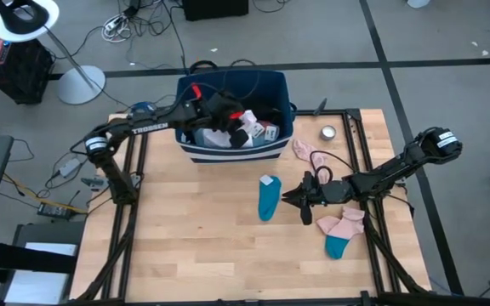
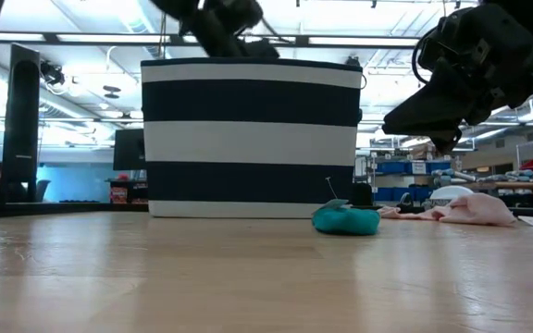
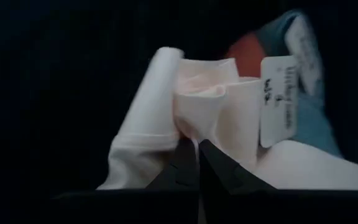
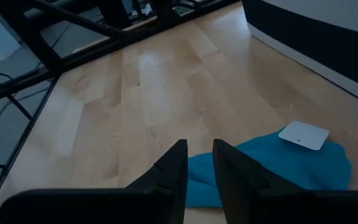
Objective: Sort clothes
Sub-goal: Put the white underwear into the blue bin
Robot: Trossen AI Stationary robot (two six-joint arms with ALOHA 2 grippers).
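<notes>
High view, left gripper [image 1: 228, 119]: inside bin [image 1: 196, 151], jaws pinching white cloth [image 3: 197, 112].
Right gripper [image 1: 289, 201]: at 3 o'clock of teal sock [image 1: 267, 199], jaws narrowly parted.

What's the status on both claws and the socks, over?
Left claw down in navy striped plastic bin, shut on white folded garment. Right claw narrowly parted, hovering beside teal sock with white tag. Nothing in the way.

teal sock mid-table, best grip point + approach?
Grip the teal sock at its bare toe end, below the white tag. It lies flat and long on the table, so come straight down, fingers across its narrow width. The right gripper is beside it, slightly open.
</notes>
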